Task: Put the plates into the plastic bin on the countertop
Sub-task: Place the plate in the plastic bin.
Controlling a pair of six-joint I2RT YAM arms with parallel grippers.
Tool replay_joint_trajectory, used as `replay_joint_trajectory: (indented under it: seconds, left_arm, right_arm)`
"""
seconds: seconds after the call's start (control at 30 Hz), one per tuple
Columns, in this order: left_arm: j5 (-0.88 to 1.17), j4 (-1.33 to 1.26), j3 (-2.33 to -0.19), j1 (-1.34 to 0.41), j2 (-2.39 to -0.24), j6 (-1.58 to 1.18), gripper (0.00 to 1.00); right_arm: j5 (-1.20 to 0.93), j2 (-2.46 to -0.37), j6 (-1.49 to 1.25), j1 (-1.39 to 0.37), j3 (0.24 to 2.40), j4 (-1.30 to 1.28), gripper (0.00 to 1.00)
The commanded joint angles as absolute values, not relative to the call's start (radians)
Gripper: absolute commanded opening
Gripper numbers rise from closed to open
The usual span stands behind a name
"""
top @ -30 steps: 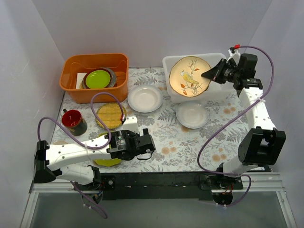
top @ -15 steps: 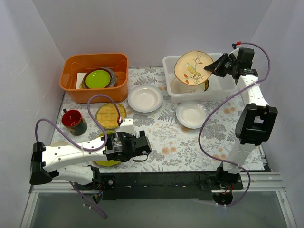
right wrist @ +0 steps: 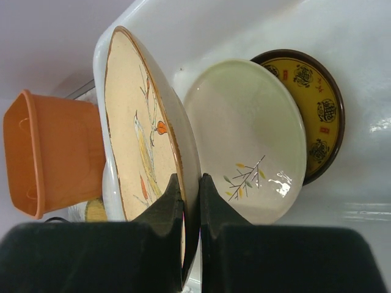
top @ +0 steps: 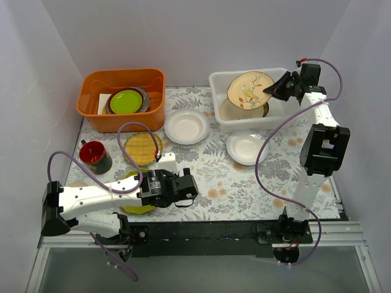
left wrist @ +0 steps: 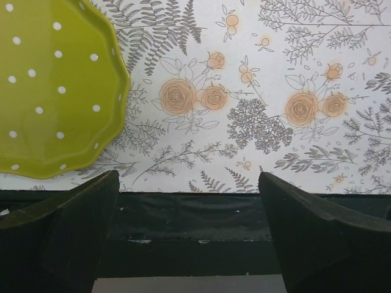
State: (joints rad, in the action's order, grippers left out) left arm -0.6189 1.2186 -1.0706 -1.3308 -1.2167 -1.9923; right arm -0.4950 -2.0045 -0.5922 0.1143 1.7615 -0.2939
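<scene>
My right gripper [top: 273,90] is shut on the rim of the cream floral plate [top: 249,89] and holds it tilted on edge over the plastic bin [top: 215,80]. In the right wrist view the gripper [right wrist: 190,194] pinches the plate [right wrist: 135,140]; a pale green plate [right wrist: 253,140] and a mustard yellow plate [right wrist: 321,107] lie in the bin [right wrist: 244,27]. Two white plates [top: 187,126] [top: 247,148] and a woven straw plate [top: 142,148] lie on the countertop [top: 226,183]. My left gripper [top: 193,188] is open and empty; its wrist view shows the dotted lime plate [left wrist: 49,85] beside it.
An orange tub [top: 91,113] at the back left holds a plain lime-green plate [top: 126,101] on grey dishes. A red mug [top: 95,154] stands at the left. The dotted lime plate [top: 138,208] lies partly under the left arm. White walls enclose the area.
The right arm has reached farther back and brought the cream floral plate lower into the bin. The left arm shifted only slightly.
</scene>
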Motion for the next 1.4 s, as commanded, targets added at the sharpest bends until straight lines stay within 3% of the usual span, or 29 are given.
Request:
replay_joint_trajectory:
  seconds: [0.0,0.63,0.77,0.97,1.2,1.37]
  left_arm:
    - [-0.621,1.163,-1.075,-1.335,-1.181,-2.085,0.98]
    - [-0.578,1.134,-1.048,-1.335,-1.17,-2.088,0.98]
    - [-0.577,1.129,-1.046,-1.335,-1.175,-2.083,0.98]
    - [-0.575,1.131,-1.051,-1.335,-1.184,-2.075,0.98]
    - [-0.563,1.128,-1.035,-1.335,-1.18,-2.077,0.98]
    - [-0.566,1.127,-1.032,-1.335,-1.177,-2.085,0.98]
  right_arm:
    - [-0.512,-1.997,-0.607,0.101,1.813,-0.216,0.01]
    - [-0.468,-2.164,-0.578,0.057,1.822,-0.253,0.02]
    - [-0.454,-2.172,-0.574,0.057,1.807,-0.241,0.07]
    - [-0.462,-2.2,-0.581,0.058,1.796,-0.233,0.22]
    - [-0.439,-2.186,-0.549,0.058,1.77,-0.239,0.52]
    - [-0.413,-2.178,-0.519,0.066,1.784,-0.284,0.63]
